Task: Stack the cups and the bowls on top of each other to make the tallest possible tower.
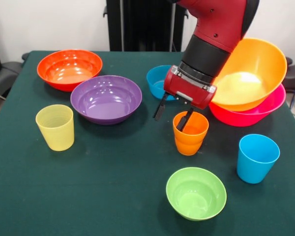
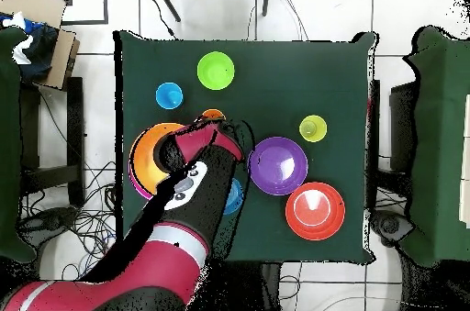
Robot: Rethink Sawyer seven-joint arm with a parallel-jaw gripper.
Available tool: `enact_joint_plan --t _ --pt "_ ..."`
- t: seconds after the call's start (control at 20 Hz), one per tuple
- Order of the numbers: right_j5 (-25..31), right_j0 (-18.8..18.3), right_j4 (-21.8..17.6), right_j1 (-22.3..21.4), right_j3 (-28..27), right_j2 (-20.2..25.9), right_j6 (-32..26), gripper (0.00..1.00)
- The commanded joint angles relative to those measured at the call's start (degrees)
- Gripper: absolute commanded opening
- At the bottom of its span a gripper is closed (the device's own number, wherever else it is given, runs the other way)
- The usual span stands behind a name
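Over the orange cup (image 1: pixel 190 132) your arm tilts down from 1 o'clock; gripper (image 1: pixel 173 113) spread, one finger (image 1: pixel 185 119) inside the rim, nothing grasped.

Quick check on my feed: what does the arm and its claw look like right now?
The arm is glossy red with a black cylindrical wrist section. The claw has a boxy red body with a pale strip along its face and two thin black fingers. No cables or markings are readable.

3 cups (image 1: pixel 55 127), 6 bowls (image 1: pixel 106 98), prob.
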Motion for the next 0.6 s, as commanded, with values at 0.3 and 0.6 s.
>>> enact_joint_plan --t 0.3,0.6 --pt "0.0 2.7 3.2 4.2 -6.1 1.5 6.9 1.0" --pt "-0.8 3.7 4.4 7.2 -8.9 -0.3 8.1 1.0"
